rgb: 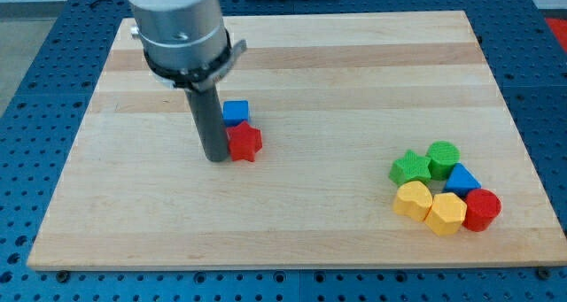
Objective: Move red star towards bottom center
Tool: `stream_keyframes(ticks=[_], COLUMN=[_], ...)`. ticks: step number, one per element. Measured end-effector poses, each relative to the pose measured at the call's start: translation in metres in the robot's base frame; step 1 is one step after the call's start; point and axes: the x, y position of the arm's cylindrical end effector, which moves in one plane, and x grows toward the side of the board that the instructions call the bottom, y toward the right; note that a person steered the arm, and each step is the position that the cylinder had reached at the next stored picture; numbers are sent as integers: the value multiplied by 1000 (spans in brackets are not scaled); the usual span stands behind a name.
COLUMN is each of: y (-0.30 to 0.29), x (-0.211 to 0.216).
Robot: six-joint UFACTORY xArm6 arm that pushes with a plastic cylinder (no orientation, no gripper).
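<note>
The red star [244, 143] lies on the wooden board [292, 205] left of centre. A blue cube [236, 112] sits just above it, touching it. My tip [216, 158] rests on the board right against the red star's left side. The dark rod rises from there to the grey arm body at the view's top left.
A cluster of blocks sits at the view's lower right: a green star [409, 168], a green cylinder [442, 158], a blue triangle [462, 178], a yellow block [413, 199], a yellow hexagon [445, 212] and a red cylinder [482, 209].
</note>
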Motion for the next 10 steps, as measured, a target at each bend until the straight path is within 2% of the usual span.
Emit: stream_keyframes(ticks=[1, 2, 3, 4, 6, 8, 10], y=[31, 5, -55, -72, 18, 106, 113], x=[20, 21, 10, -20, -28, 3, 14])
